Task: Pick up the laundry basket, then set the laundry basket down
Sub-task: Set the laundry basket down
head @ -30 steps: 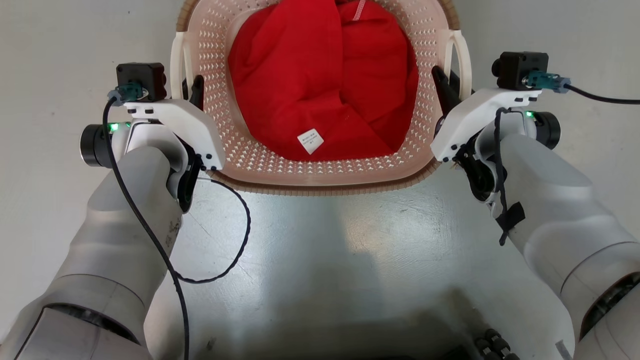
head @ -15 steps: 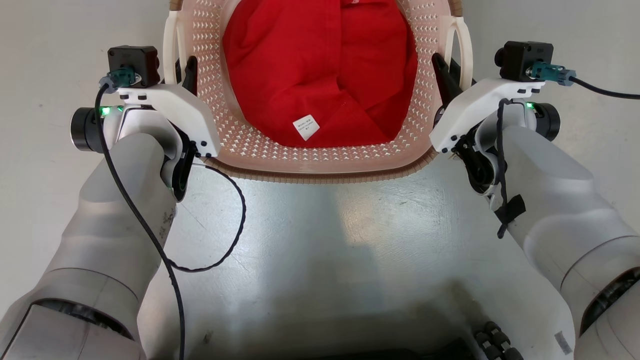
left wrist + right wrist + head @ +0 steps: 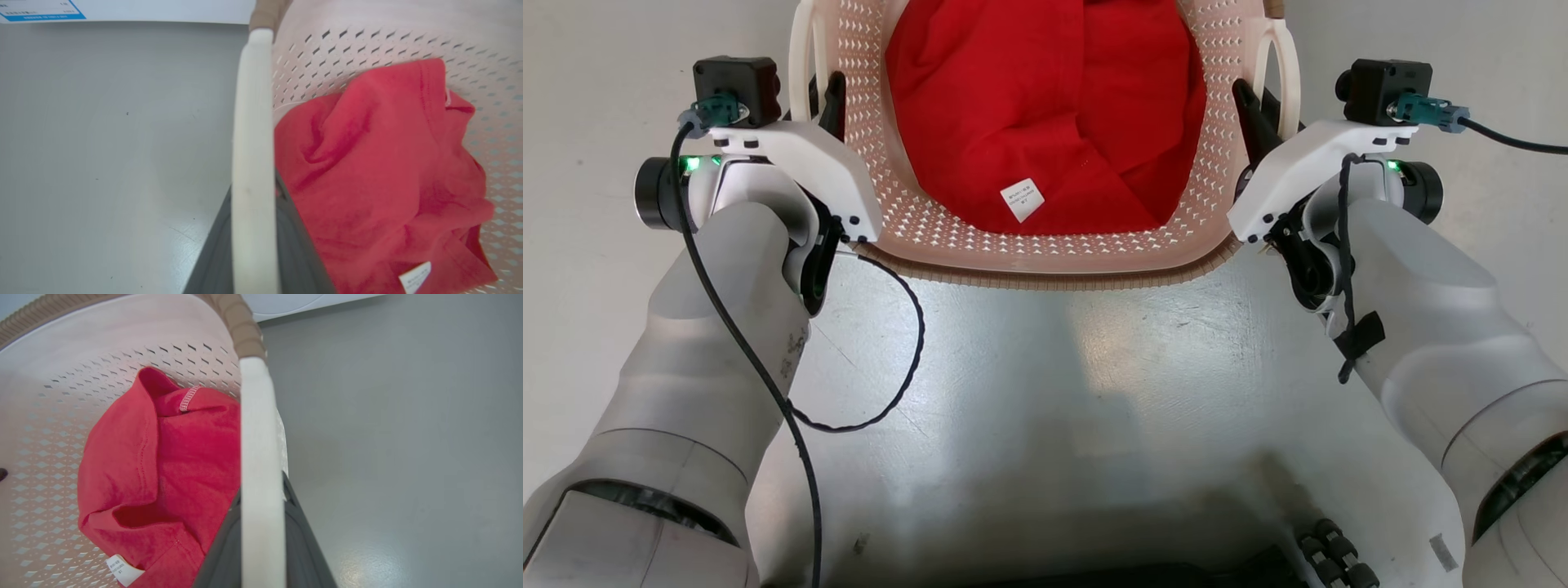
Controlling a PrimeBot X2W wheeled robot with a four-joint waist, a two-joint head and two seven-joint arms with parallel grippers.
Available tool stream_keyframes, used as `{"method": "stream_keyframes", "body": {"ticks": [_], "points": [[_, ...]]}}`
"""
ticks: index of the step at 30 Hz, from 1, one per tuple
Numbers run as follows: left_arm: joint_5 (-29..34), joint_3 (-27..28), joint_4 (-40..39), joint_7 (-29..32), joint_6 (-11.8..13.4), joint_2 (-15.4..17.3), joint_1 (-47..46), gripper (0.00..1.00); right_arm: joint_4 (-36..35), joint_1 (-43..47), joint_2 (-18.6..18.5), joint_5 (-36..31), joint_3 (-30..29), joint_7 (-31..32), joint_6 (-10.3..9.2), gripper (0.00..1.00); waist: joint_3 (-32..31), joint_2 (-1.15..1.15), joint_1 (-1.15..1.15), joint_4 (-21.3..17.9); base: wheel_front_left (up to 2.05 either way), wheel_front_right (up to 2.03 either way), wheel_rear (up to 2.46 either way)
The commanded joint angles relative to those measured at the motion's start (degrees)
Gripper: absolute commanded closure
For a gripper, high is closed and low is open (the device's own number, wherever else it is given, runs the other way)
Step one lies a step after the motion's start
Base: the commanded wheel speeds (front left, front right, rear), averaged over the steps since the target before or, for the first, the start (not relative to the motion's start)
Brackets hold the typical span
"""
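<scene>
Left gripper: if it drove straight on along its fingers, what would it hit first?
The left gripper straddles the white handle of the laundry basket, fingers running along it. Straight on, it would probably slide into the brown rim where that handle joins; depth is unclear.

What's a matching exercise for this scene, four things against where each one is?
Things:
1. red crumpled cloth garment
2. brown woven-look rim
3. white curved plastic handle
4. small white square label
Places:
A. between the fingers of the left claw
B. lying on the garment
C. inside the pale pink perforated plastic laundry basket
D. round the basket's top edge
Pairs: 1-C, 2-D, 3-A, 4-B.
</scene>
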Motion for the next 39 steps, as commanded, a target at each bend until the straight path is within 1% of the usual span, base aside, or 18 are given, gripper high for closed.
{"method": "stream_keyframes", "body": {"ticks": [1, 2, 3, 9, 27, 39], "points": [[1.0, 0.9, 0.0, -0.3, 0.2, 0.8, 0.7, 0.71, -1.1, 1.8, 2.2, 0.0, 0.9, -1.2, 0.94, 0.64, 0.2, 0.00, 0.00, -0.1, 0.00, 0.00, 0.00], [0.8, 1.1, 0.3, -0.3, 0.0, 0.7, 0.7, 0.25, -0.9, 1.7, 2.2, 0.1, 0.9, -1.2, 0.94, 0.15, 0.2, 0.00, 0.00, -0.1, 0.00, 0.00, 0.00], [0.8, 1.1, 0.6, -0.3, -0.2, 0.5, 0.7, 0.00, -0.7, 1.7, 2.3, 0.2, 0.9, -1.2, 0.94, 0.00, 0.3, 0.00, 0.00, -0.1, 0.00, 0.00, 0.00], [0.1, 1.1, 2.5, -0.3, -1.3, -0.2, 0.6, 0.00, 0.7, 1.9, 2.6, 0.8, 1.2, -1.2, 0.94, 0.00, 0.2, 0.00, 0.00, 0.0, 0.00, 0.00, 0.00], [0.0, 1.6, 3.4, -0.3, -1.6, -0.2, 0.6, 0.00, 3.4, 1.4, 2.9, 0.8, 0.6, -1.2, 0.94, 0.00, -1.6, 0.00, 0.00, -0.6, 0.00, 0.00, 0.00], [-0.9, 2.0, 4.1, -0.3, -2.2, -0.7, 3.5, 0.00, 4.4, 4.6, 3.0, 2.1, 0.1, -0.9, 0.94, 0.00, -6.1, 0.00, 0.00, -0.7, 0.00, 0.00, 0.00]]}}
